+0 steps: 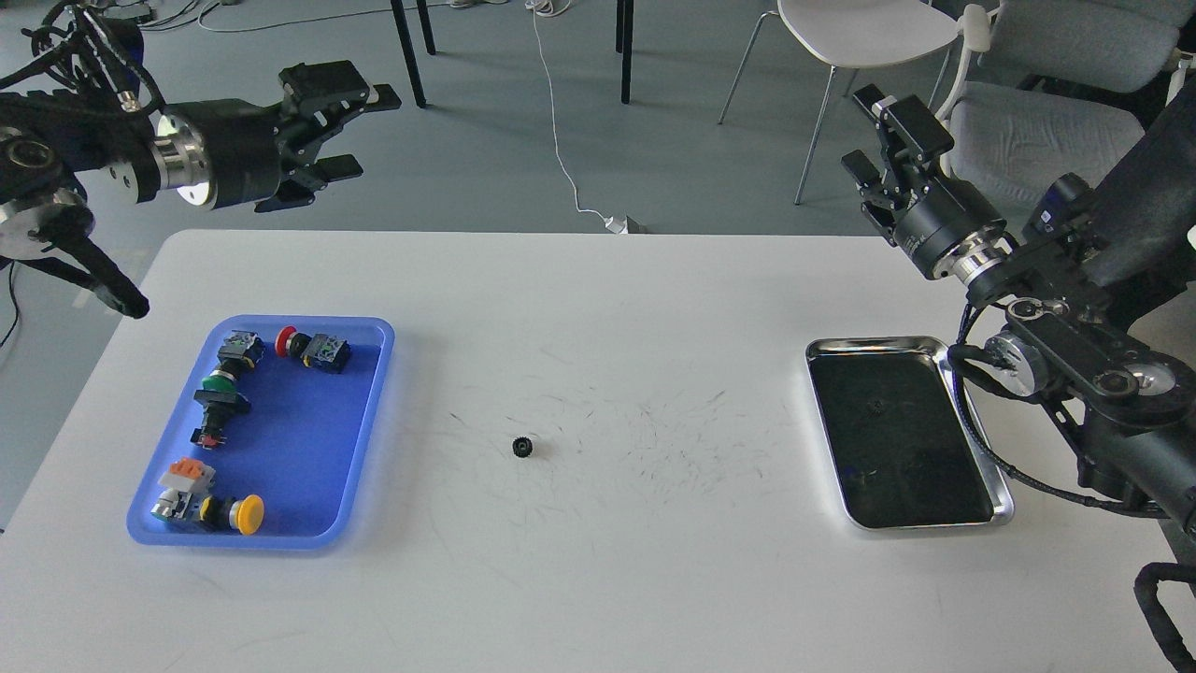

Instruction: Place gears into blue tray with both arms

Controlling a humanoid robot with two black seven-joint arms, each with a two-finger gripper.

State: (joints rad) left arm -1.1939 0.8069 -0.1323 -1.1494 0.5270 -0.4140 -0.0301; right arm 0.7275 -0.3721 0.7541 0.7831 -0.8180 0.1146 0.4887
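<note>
One small black gear (522, 447) lies on the white table, near its middle, clear of both trays. The blue tray (299, 439) sits at the table's left and holds several push-button switches with red, green and yellow caps. My left gripper (360, 131) hangs high beyond the table's far left edge, open and empty, well above and behind the blue tray. At the far right my right gripper (869, 131) is raised over the floor behind the table, its fingers apart and nothing between them. Both grippers are far from the gear.
A shiny steel tray (1000, 486) lies at the table's right, under my right arm; a faint small dark spot (875, 405) shows in it. Chairs, table legs and a white cable stand on the floor behind. A person is at the far right edge.
</note>
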